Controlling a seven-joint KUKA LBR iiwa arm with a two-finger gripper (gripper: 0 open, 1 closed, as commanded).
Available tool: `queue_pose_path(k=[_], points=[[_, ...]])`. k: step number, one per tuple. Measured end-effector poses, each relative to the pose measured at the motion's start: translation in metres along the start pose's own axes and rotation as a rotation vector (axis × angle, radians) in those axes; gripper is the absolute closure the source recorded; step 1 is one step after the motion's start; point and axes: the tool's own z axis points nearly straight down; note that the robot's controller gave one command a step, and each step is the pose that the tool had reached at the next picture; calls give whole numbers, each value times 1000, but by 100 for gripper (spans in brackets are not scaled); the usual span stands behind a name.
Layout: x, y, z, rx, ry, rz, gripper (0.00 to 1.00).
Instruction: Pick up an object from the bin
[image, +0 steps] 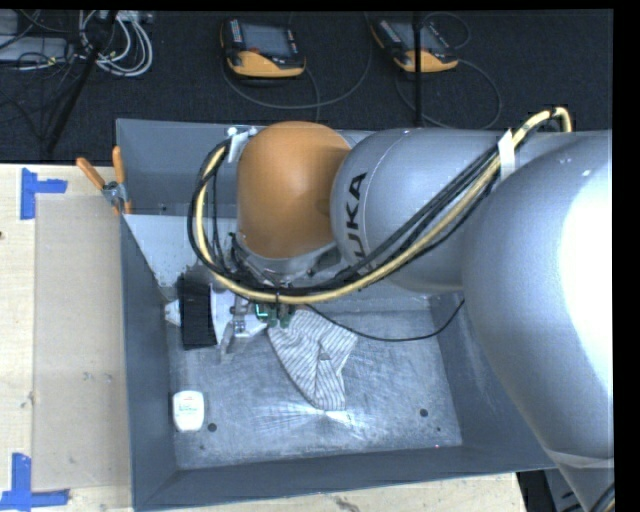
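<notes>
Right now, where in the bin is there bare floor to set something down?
Bare floor right of the striped cloth, and the strip between that cloth and the small white object. Crowded upper left: black box under the arm.

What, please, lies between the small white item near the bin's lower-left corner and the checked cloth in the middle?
Nothing does. In the camera view that stretch is bare, with only grey bin floor between the small white item and the checked cloth.
</notes>
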Motion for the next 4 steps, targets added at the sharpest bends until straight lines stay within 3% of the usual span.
queue_pose_path(k=[1, 2, 3, 4], points=[[-2, -1, -5, -2, -7, 3, 0], [-22, 30, 72, -9, -38, -80, 100], [-22, 30, 72, -9, -38, -79, 100], [-16, 28, 32, 0, -5, -79, 100]])
